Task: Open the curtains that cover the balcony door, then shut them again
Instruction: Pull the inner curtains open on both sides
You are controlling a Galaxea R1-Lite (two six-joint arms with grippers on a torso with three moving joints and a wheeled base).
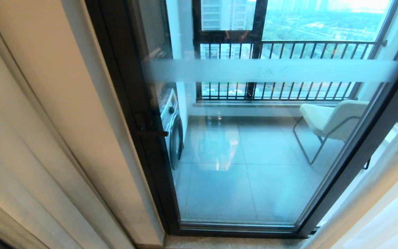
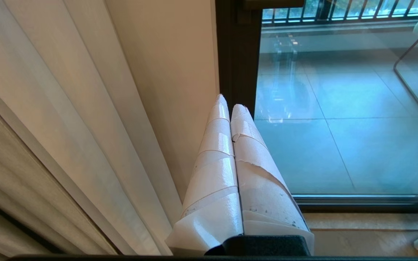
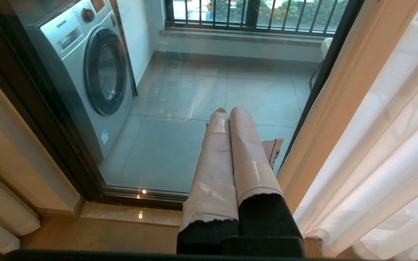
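The curtains stand drawn apart: one sheer white panel (image 1: 29, 138) hangs in long folds at the left, the other (image 1: 392, 211) at the lower right. Between them the balcony door (image 1: 254, 162) shows bare glass in a dark frame, crossed by a frosted band (image 1: 271, 71). Neither gripper is in the head view. My left gripper (image 2: 229, 103) is shut and empty, its taped fingers beside the left curtain folds (image 2: 56, 123) and pointing at the door frame (image 2: 236, 54). My right gripper (image 3: 229, 110) is shut and empty too, facing the glass, with the right curtain (image 3: 394, 152) just beside it.
Behind the glass, a washing machine (image 3: 89, 72) stands at the left and a pale chair (image 1: 333, 117) at the right, before a black-barred railing (image 1: 288, 45). A handle (image 1: 150, 132) sticks out from the door's left frame. A stone sill (image 3: 129, 214) runs below the door.
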